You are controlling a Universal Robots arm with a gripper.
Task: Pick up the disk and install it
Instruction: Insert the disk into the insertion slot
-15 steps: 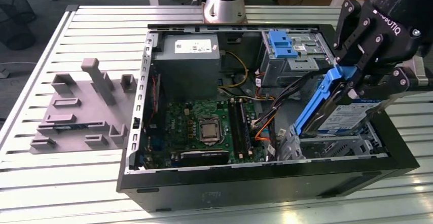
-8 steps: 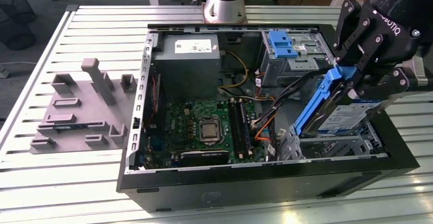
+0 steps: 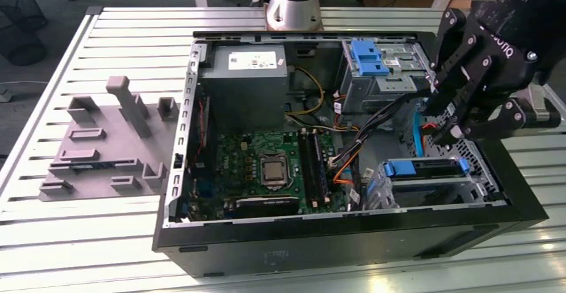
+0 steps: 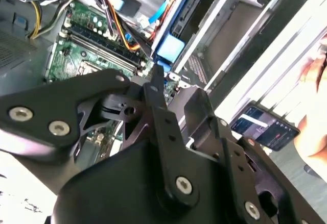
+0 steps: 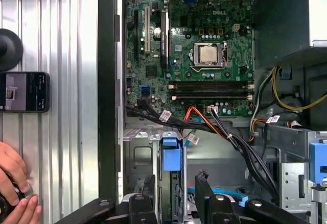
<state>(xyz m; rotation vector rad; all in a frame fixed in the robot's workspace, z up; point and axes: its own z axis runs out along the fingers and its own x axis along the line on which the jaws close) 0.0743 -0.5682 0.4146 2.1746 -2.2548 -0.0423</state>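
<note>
One gripper hangs empty, fingers apart, over the drive cage; first wrist view adds a phone.

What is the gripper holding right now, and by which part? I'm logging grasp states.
Nothing. In the first wrist view the gripper has its jaws apart with no object between them, hovering above the blue-framed disk in the drive cage.

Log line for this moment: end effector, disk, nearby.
end effector: open, empty, above drive cage | disk: seated in cage, blue carrier showing | nearby: motherboard, phone
</note>
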